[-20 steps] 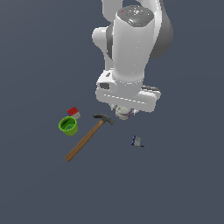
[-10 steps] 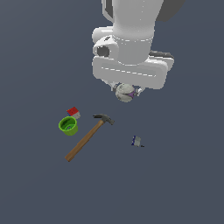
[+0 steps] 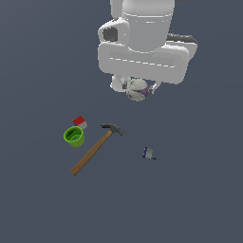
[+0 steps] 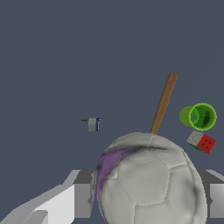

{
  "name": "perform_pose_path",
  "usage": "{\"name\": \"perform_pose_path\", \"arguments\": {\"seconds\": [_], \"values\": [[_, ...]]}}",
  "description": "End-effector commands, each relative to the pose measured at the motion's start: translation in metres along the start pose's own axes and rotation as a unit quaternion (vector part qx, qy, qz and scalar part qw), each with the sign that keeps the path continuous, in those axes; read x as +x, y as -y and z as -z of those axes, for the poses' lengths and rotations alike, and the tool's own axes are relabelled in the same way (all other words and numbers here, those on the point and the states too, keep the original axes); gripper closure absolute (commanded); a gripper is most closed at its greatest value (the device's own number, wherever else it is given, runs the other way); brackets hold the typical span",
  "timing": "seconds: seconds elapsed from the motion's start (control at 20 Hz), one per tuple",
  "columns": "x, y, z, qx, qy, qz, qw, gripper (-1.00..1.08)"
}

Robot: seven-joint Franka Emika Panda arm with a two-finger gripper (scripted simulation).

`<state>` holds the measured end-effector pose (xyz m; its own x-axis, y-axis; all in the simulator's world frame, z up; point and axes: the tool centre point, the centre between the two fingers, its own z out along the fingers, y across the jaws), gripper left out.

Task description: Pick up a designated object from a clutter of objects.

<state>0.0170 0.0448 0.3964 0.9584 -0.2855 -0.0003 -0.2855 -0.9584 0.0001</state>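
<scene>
The gripper [image 3: 137,89] holds the ball [image 3: 137,89] high in the air, well above the grey floor [image 3: 199,190]. Its jaws are squeezed onto the ball, one on each side. In the wrist view, a grey finger [image 4: 83,200] presses on one side of the ball [image 4: 148,181] and another finger shows at the far edge on the other side.

The ball is round, so it has no long side and points no way. It is off-white with dark seam lines and a purple patch. In the exterior view the purple patch faces down and toward that view's right.

The other things lie on the floor, well below the ball. The hammer [image 3: 94,148] lies flat. Its wooden handle runs slantwise, with the dark head toward the exterior view's right and farther back. The green cup [image 3: 74,136] stands upright, open at the top, near the handle. The red-and-white box [image 3: 79,122] sits just beside the cup. The small blue-grey block [image 3: 148,153] lies alone, well apart from the hammer, toward the exterior view's right.

There is lots of open floor all around these things. No edge of the floor shows. No words or labels can be read on anything.
</scene>
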Motion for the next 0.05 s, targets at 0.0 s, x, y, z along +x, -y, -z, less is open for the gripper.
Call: {"name": "perform_pose_path", "arguments": {"seconds": [0.0], "values": [[0.0002, 0.0001, 0.0026, 0.000, 0.000, 0.000, 1.0000, 1.08]]}}
